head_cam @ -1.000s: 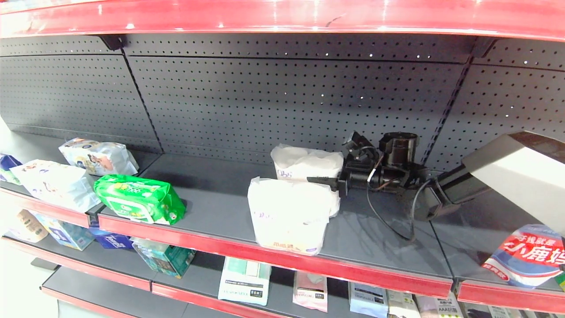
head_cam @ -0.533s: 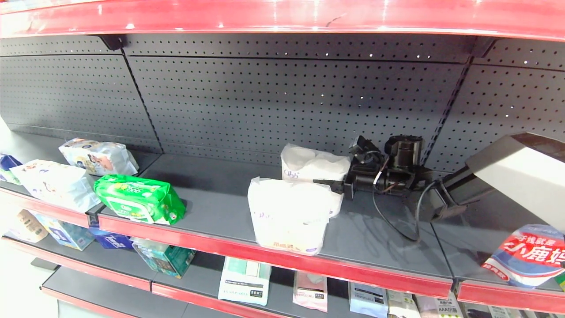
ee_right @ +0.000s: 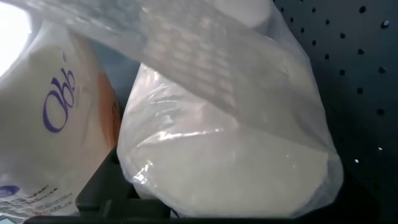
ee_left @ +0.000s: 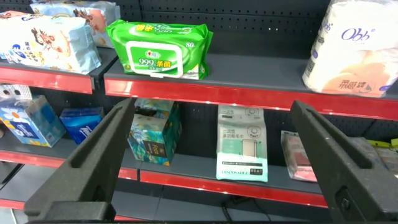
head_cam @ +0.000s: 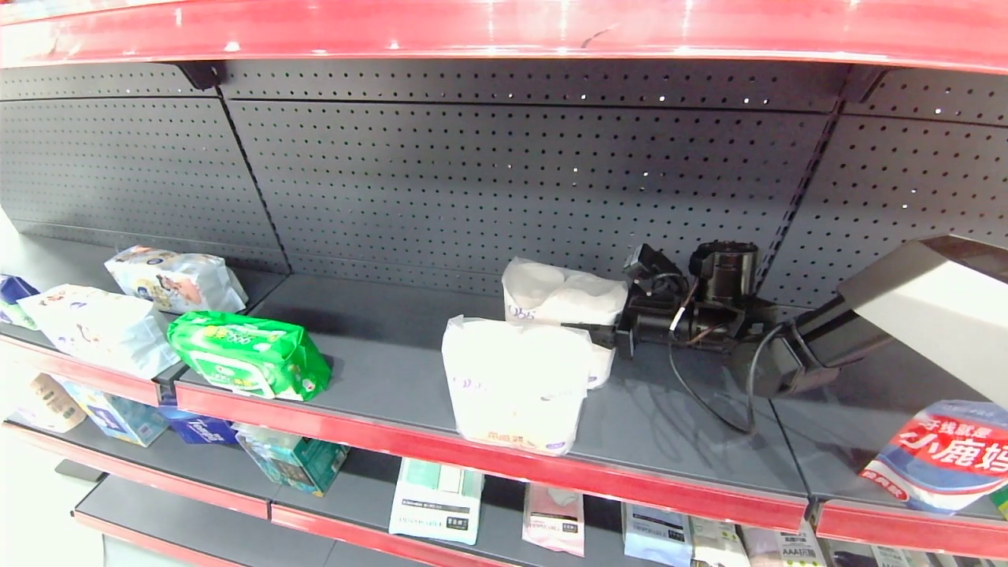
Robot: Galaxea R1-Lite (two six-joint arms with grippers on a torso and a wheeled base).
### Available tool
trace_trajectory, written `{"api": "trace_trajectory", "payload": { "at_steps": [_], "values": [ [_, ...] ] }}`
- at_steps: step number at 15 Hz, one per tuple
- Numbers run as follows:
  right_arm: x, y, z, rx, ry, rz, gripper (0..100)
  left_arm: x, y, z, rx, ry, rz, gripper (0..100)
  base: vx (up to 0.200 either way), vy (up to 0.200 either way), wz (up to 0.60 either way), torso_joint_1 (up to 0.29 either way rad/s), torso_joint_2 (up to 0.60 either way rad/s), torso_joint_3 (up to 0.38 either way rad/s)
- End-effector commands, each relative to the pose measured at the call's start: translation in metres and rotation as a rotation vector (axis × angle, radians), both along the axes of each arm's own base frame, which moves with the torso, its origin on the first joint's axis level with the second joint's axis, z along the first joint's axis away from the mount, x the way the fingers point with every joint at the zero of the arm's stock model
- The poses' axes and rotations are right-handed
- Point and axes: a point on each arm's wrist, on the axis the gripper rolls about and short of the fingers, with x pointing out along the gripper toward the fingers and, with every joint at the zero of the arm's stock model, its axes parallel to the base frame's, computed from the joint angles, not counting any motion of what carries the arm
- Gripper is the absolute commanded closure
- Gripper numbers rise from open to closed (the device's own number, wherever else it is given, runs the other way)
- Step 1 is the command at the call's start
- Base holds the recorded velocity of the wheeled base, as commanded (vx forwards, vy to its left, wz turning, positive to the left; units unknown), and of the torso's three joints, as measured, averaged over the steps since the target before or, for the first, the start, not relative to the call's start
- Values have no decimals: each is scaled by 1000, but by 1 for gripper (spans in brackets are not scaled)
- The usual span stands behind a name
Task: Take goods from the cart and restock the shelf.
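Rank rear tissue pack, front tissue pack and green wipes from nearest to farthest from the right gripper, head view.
1. rear tissue pack, against the right gripper.
2. front tissue pack, at shelf edge.
3. green wipes, far left.

We face a dark grey pegboard back wall, its panels split by slotted uprights and dotted with small holes. The shelf before it is a grey metal board with a glossy red front strip. An upper board's red edge catches bright glints of light. Lower tiers repeat the grey and red, and a pale floor shows below at the left
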Motion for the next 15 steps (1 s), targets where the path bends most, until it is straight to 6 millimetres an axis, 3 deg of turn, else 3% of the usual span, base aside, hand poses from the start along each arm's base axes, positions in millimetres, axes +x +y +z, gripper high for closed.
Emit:
{"api": "trace_trajectory", "payload": {
  "at_steps": [1,7,15],
  "values": [
    [-1,-1,6,3,-16,-2,100,0,0,0,0,0,0,0,0,0,0,0,0,0],
    [-11,1,-5,-14,25,18,100,0,0,0,0,0,0,0,0,0,0,0,0,0],
    [-7,7,-14,10,44,118,100,0,0,0,0,0,0,0,0,0,0,0,0,0]
  ]
}}
